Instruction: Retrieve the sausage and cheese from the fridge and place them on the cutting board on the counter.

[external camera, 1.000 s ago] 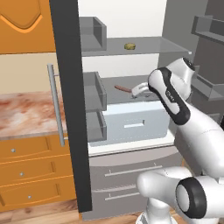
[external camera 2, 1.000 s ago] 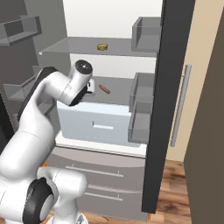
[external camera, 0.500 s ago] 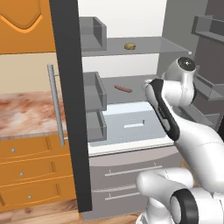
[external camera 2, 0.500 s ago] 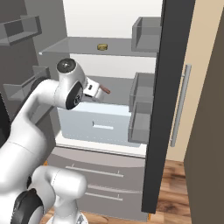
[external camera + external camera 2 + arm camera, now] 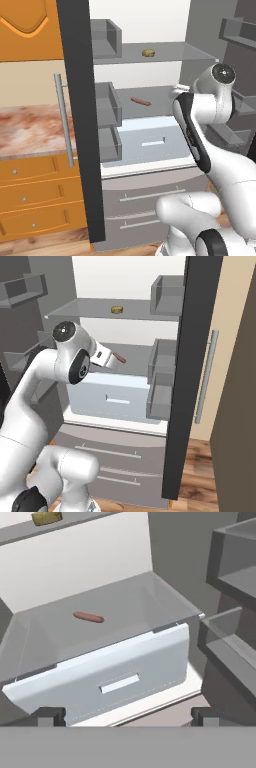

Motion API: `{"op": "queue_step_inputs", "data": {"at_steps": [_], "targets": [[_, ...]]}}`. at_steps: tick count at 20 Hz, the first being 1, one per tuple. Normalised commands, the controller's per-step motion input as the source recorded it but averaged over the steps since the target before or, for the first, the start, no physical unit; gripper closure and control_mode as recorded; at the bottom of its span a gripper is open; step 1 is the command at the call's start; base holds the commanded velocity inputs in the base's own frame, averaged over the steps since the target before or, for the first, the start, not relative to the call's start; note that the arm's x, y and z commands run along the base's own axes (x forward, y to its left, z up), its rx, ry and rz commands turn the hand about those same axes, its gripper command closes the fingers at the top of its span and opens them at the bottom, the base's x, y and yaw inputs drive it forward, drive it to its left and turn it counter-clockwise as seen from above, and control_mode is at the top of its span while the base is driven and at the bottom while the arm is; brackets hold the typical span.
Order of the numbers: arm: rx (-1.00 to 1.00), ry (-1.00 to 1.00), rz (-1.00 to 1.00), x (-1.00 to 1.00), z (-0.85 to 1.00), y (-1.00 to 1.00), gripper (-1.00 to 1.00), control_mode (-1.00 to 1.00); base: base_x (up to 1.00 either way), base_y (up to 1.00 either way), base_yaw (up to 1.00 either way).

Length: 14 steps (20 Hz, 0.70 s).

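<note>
The fridge (image 5: 75, 125) stands open. The sausage (image 5: 140, 101), a slim reddish-brown link, lies on the middle glass shelf above the pale drawer; it also shows as the sausage (image 5: 89, 617) and, partly behind the hand, the sausage (image 5: 120, 359). The cheese (image 5: 148, 52), a small yellow chunk, rests on the upper shelf, seen too as the cheese (image 5: 117, 309) and the cheese (image 5: 47, 517). My gripper (image 5: 127, 717) is open and empty, held in front of the shelf, short of the sausage; from the right it is the gripper (image 5: 108, 357). The counter (image 5: 30, 130) is left of the fridge door. The cutting board is out of view.
A pale drawer (image 5: 110, 677) juts out under the sausage's shelf. Grey door bins (image 5: 107, 115) line the left door and more bins (image 5: 162, 381) line the right door. Grey freezer drawers (image 5: 150, 200) sit below. Orange drawers (image 5: 30, 195) are under the counter.
My arm has folded back, elbow sinking, and the hand has drawn back from the middle shelf. The sausage and cheese have not moved. The jaws stayed wide.
</note>
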Motion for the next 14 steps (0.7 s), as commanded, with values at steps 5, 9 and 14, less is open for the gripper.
{"op": "queue_step_inputs", "data": {"at_steps": [5, 9, 14], "targets": [[-0.02, -0.04, 0.15, -0.6, 0.11, -0.06, -1.0, -1.0, 0.0, 0.0, 0.0], [-0.06, 0.0, 0.07, -0.44, 0.07, 0.04, -1.0, -1.0, 0.0, 0.0, 0.0], [-0.11, 0.0, 0.01, -0.37, 0.24, 0.04, -1.0, -1.0, 0.0, 0.0, 0.0]]}}
